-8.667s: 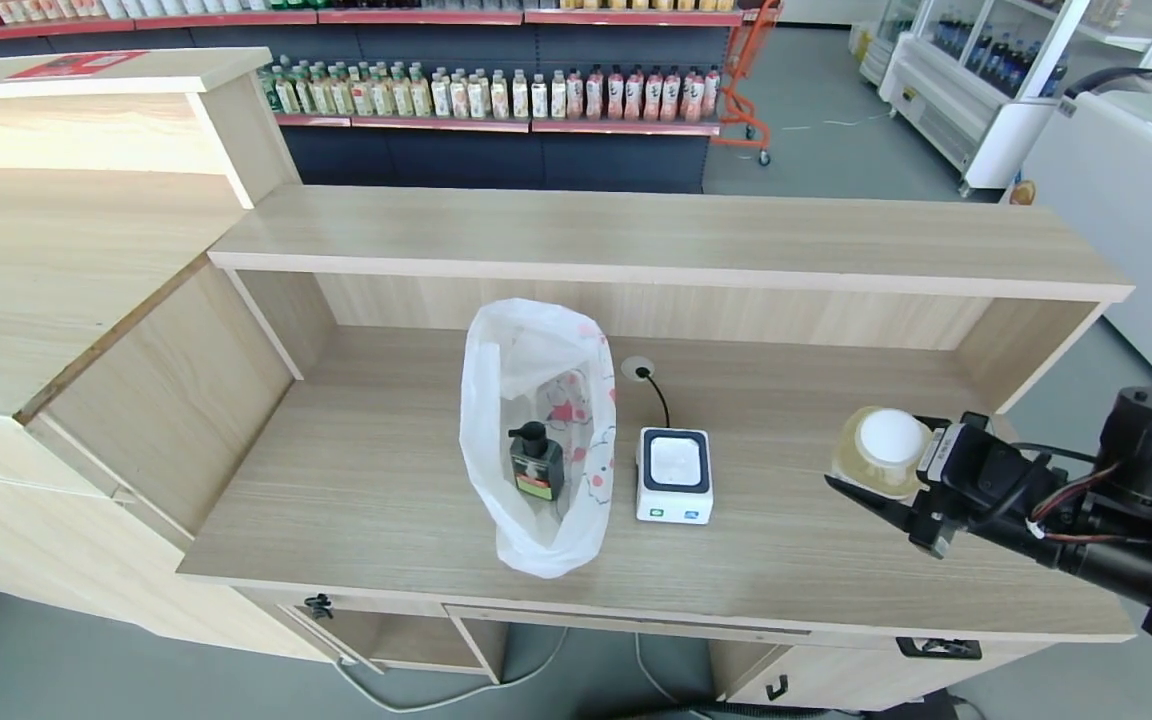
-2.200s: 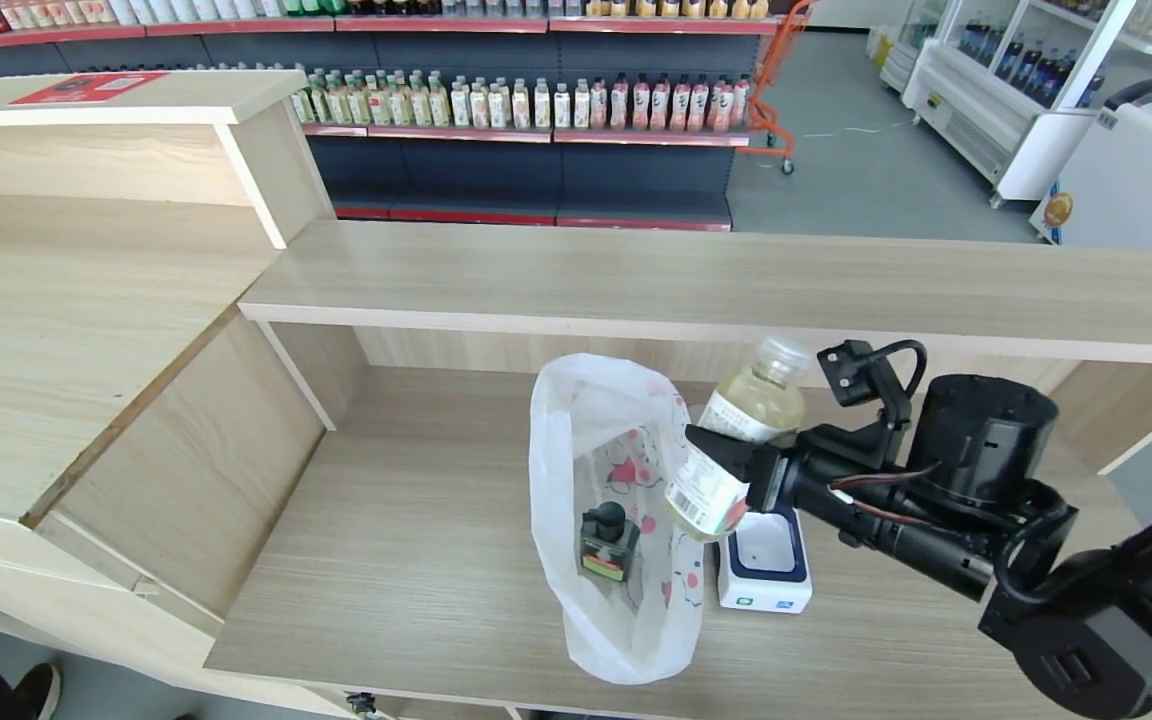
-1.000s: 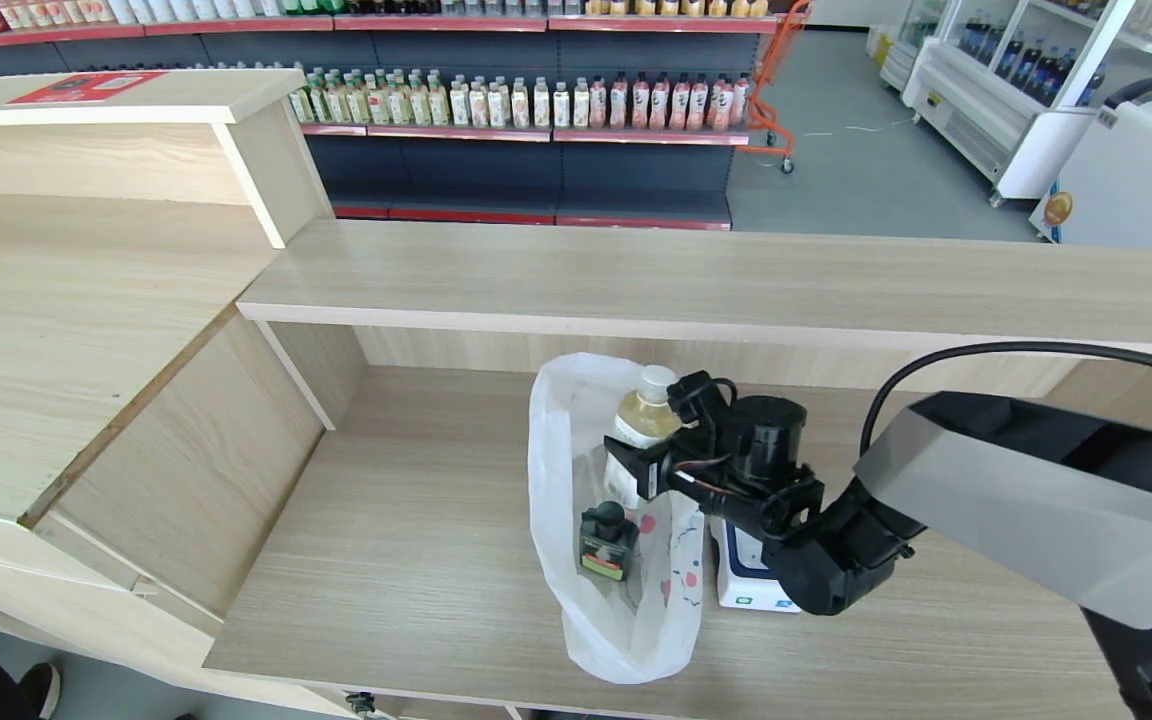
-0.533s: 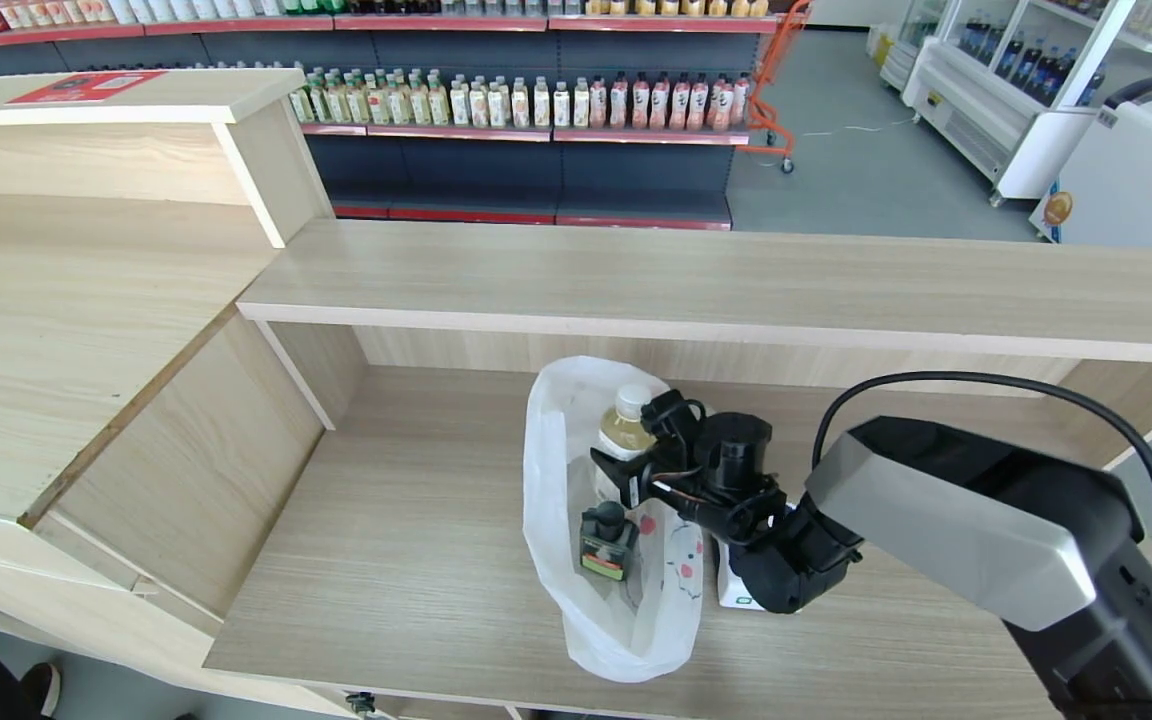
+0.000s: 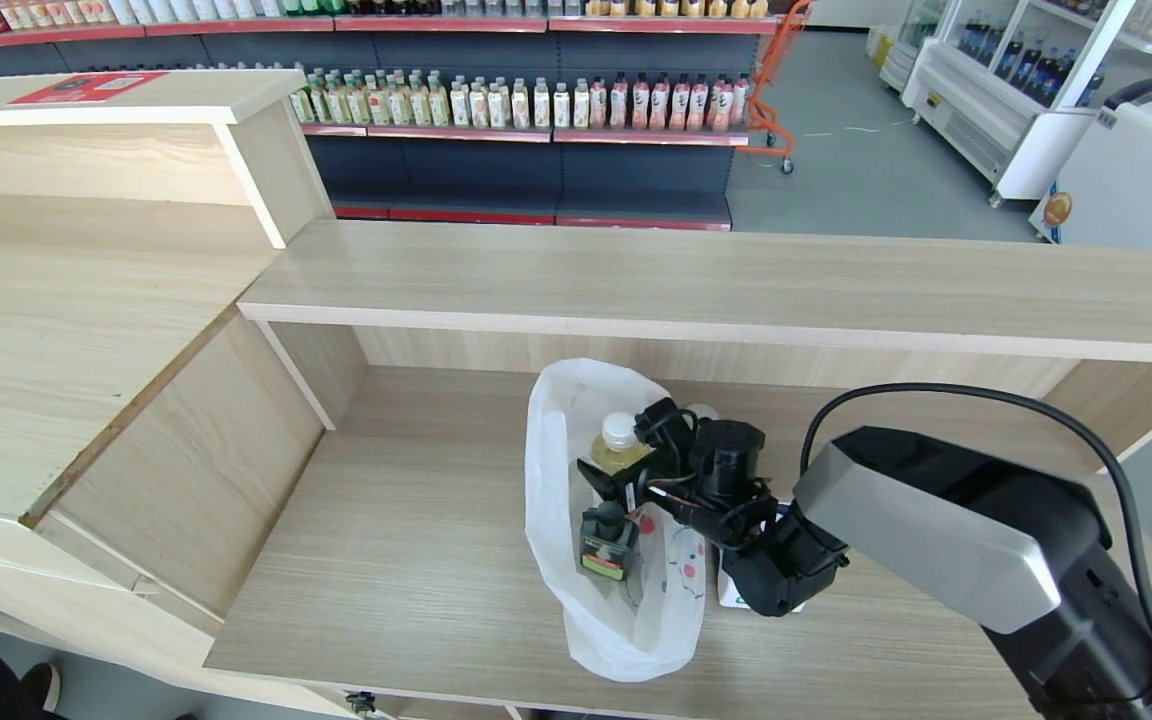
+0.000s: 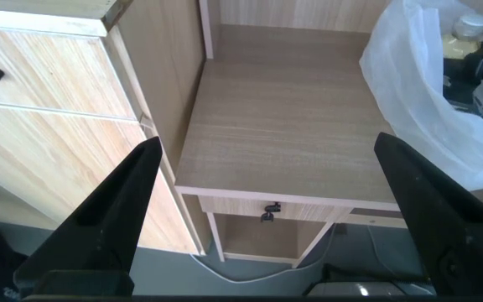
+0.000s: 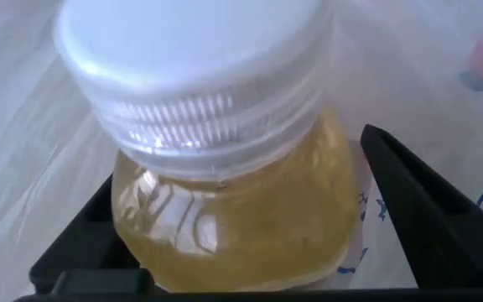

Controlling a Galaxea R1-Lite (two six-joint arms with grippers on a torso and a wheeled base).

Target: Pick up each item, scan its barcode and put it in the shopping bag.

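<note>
Right gripper [image 5: 611, 482] releases the bottle [image 5: 619, 450] inside the shopping bag [image 5: 551, 500].
Your scanner [image 5: 733, 596] sits mostly behind that arm [image 5: 936, 525]; left gripper [image 6: 267, 214] gapes wide.

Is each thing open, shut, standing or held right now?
shopping bag: open, standing
drink bottle: capped, upright, inside the bag
pump bottle: upright in the bag
scanner: flat beside the bag
right gripper: opening around the drink bottle
left gripper: open, empty
</note>
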